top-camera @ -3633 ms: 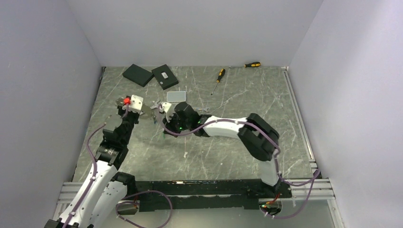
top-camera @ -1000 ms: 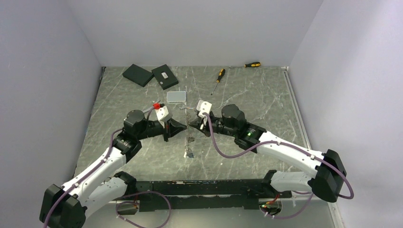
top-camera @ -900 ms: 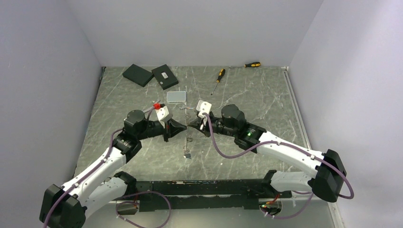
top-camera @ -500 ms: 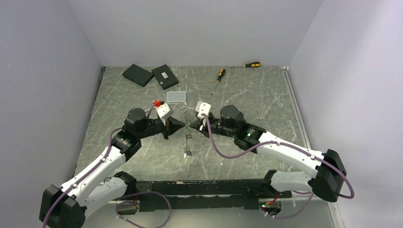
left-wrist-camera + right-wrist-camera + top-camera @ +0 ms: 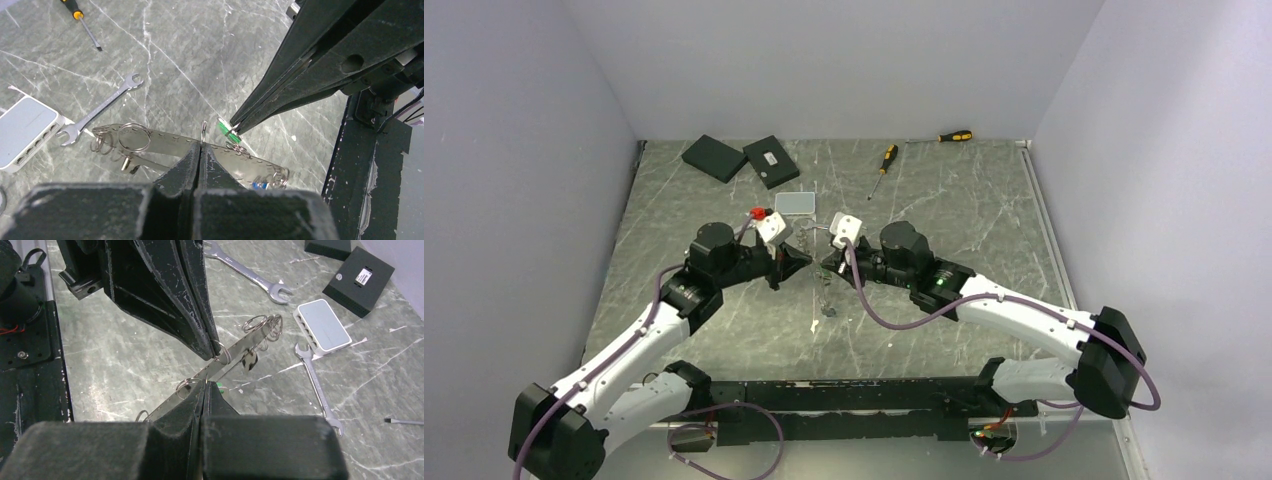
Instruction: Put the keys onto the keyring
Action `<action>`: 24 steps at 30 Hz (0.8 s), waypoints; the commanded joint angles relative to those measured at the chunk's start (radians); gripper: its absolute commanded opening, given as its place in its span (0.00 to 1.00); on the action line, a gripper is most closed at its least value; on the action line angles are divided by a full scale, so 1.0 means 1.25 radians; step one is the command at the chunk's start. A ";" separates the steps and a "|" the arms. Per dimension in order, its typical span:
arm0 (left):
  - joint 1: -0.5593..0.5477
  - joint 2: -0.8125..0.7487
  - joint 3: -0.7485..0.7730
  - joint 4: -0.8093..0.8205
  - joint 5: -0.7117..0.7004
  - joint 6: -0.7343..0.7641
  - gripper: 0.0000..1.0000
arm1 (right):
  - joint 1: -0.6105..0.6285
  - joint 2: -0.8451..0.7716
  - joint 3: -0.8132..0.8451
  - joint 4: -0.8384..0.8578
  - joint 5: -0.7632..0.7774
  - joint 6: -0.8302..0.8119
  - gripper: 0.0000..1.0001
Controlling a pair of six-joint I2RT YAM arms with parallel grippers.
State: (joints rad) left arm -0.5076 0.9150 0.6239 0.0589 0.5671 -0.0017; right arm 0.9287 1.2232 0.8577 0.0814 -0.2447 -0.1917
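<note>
The left claw (image 5: 201,146) pinches the keyring (image 5: 203,130), the right claw (image 5: 235,127) apparently a green-tagged key (image 5: 223,131). Both grips look tip-thin; a twist could drop either.

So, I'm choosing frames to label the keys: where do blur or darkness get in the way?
Top external: even light, the keys too small to resolve. Left wrist: the green-tagged key is clear, the left hand soft and dark. Right wrist: the right hand blurred too.
</note>
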 commanded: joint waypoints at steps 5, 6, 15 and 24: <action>-0.011 0.003 0.049 0.004 0.004 0.024 0.00 | 0.004 0.006 0.053 0.054 0.010 -0.009 0.00; -0.012 0.004 0.049 0.004 0.003 0.024 0.00 | 0.004 0.007 0.055 0.055 0.009 -0.010 0.00; -0.016 0.003 0.052 -0.004 0.004 0.028 0.00 | 0.004 0.032 0.072 0.055 0.010 -0.016 0.00; -0.020 0.006 0.054 -0.007 0.006 0.031 0.00 | 0.004 0.030 0.071 0.058 0.017 -0.016 0.00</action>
State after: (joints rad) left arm -0.5251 0.9268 0.6399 0.0170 0.5617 0.0193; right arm 0.9302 1.2713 0.9020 0.1062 -0.2379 -0.2020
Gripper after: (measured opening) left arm 0.011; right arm 0.010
